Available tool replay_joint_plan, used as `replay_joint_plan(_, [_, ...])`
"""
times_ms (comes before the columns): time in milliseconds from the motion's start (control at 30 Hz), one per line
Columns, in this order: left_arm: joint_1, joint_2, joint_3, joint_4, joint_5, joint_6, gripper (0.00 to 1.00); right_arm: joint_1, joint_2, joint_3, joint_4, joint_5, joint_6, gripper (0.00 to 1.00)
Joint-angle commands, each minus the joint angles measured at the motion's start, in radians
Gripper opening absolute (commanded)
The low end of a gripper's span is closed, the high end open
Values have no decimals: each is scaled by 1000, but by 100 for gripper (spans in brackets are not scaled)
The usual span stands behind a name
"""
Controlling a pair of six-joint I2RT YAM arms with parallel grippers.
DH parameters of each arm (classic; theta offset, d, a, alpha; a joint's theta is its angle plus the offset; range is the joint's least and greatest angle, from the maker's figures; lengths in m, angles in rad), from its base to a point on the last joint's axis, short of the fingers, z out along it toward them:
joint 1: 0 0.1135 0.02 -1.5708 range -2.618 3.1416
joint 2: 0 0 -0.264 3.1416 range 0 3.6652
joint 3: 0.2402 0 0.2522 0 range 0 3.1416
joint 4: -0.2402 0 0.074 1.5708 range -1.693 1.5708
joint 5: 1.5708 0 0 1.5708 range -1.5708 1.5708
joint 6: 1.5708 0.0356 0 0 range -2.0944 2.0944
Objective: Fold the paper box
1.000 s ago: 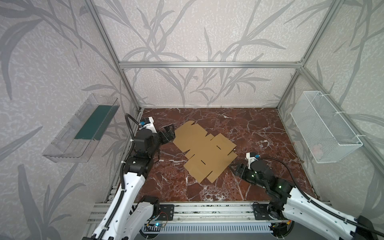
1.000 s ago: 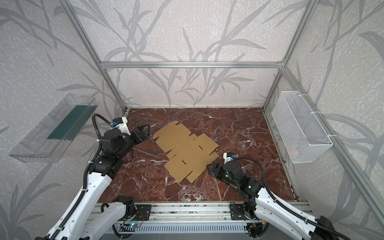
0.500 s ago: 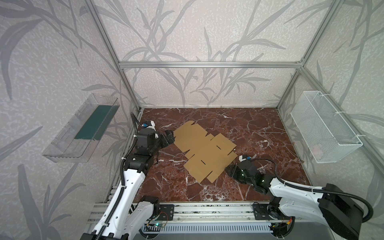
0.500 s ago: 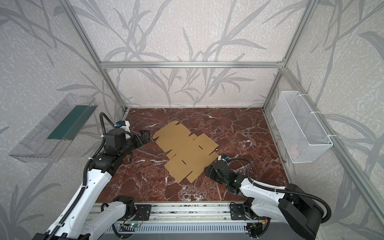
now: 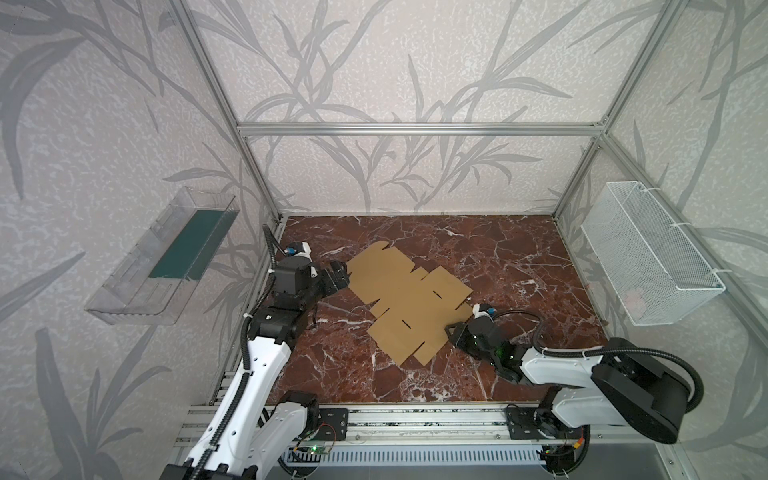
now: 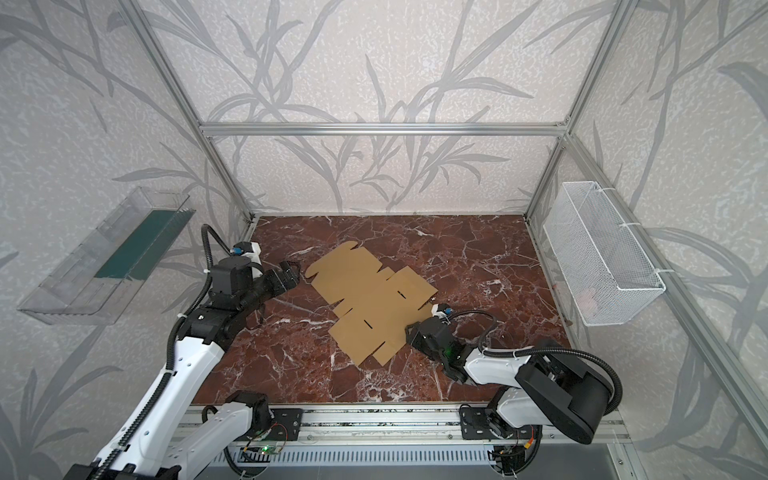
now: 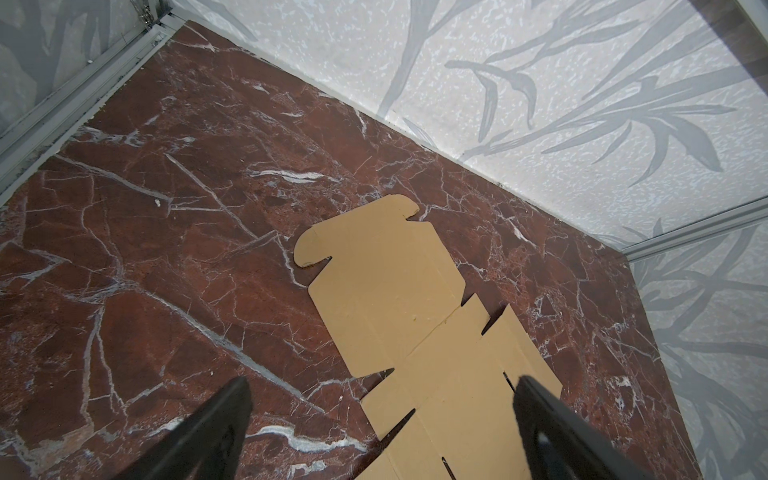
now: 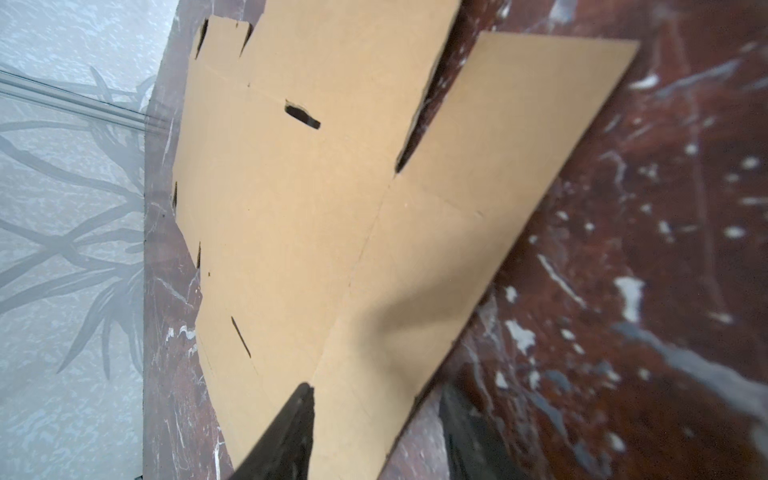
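The paper box (image 5: 409, 299) (image 6: 374, 307) lies as a flat tan cardboard sheet with flaps, tabs and slits on the red marble floor. My left gripper (image 5: 340, 274) (image 6: 291, 272) hovers open at the sheet's far left edge; in the left wrist view its fingers (image 7: 224, 411) spread wide above the paper box (image 7: 395, 311) and the floor. My right gripper (image 5: 451, 332) (image 6: 411, 332) sits low at the near right flap. In the right wrist view the right gripper (image 8: 376, 388) straddles the flap's edge of the paper box (image 8: 332, 187), with one finger over the cardboard, one beside it, and a gap between.
A clear plastic bin (image 5: 166, 257) hangs on the left wall and a white wire basket (image 5: 648, 257) on the right wall. Patterned walls with aluminium posts close in the floor. A metal rail (image 5: 415, 419) runs along the front edge.
My right arm has dropped low and slid to the sheet's near right flap, its jaws narrowing. The left gripper has edged closer to the sheet's left edge. The sheet has not moved.
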Motion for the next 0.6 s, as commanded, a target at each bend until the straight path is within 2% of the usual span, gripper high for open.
replay_joint_plan(0, [-4, 5, 7, -26, 10, 17, 99, 5, 68, -6, 104, 20, -13, 49])
replay_joint_plan(133, [-4, 4, 6, -26, 8, 18, 99, 2, 146, -27, 216, 35, -22, 46])
replay_joint_plan(567, [-5, 5, 5, -24, 20, 23, 99, -10, 520, -92, 860, -30, -83, 25])
